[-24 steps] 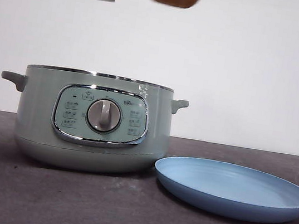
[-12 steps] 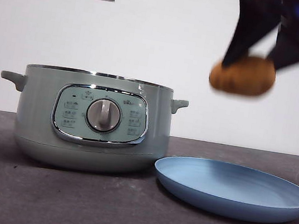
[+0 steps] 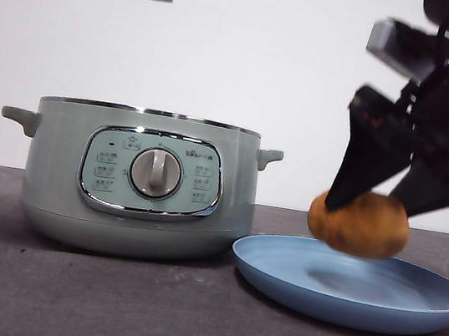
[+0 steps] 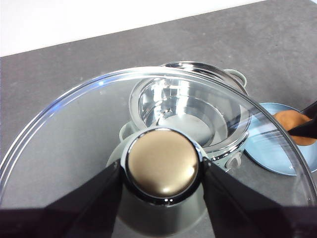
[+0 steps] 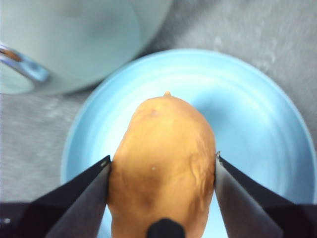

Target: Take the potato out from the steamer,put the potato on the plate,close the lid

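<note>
The right gripper (image 3: 368, 208) clamps the potato (image 3: 359, 224) between its two black jaws, the tan lump hanging just under the jaw tips and directly above the light-blue plate (image 3: 277, 270), not yet touching it. Beside the plate stands the sage-green steamer (image 3: 55, 168), uncovered. Higher up, the left gripper (image 4: 163, 173) is closed on the chrome-topped knob of the glass lid (image 4: 64, 134), holding it above the open steamer.
</note>
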`<state>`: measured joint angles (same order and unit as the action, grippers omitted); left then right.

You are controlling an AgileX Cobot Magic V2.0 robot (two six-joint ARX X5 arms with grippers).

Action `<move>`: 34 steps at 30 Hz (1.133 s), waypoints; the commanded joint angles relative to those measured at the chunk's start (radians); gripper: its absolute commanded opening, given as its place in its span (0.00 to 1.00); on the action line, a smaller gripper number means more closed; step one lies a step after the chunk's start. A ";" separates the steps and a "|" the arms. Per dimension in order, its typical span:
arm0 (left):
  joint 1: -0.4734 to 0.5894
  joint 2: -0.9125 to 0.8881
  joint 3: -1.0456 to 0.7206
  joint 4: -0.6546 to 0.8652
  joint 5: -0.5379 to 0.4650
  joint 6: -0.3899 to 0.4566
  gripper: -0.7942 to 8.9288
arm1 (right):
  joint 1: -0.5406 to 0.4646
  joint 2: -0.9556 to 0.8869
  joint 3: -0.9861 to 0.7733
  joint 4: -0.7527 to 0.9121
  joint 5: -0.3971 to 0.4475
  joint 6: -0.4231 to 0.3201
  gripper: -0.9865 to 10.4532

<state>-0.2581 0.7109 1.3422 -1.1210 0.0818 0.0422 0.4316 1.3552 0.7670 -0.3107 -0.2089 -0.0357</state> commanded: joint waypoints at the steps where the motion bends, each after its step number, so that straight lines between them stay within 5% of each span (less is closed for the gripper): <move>1: 0.002 -0.011 0.007 0.055 0.004 0.007 0.07 | 0.000 0.042 -0.019 0.037 -0.002 0.019 0.08; 13: 0.002 0.008 0.007 0.059 0.041 0.007 0.07 | 0.000 0.130 -0.019 0.066 0.000 0.062 0.12; 20: 0.002 0.089 0.007 0.112 0.080 0.014 0.07 | 0.000 0.129 -0.018 0.066 0.002 0.079 0.58; 34: -0.020 0.376 0.007 0.343 0.162 0.041 0.07 | 0.000 -0.095 0.024 0.024 0.009 0.122 0.59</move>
<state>-0.2718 1.0817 1.3422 -0.8371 0.2310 0.0704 0.4316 1.2793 0.7868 -0.2844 -0.2012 0.0658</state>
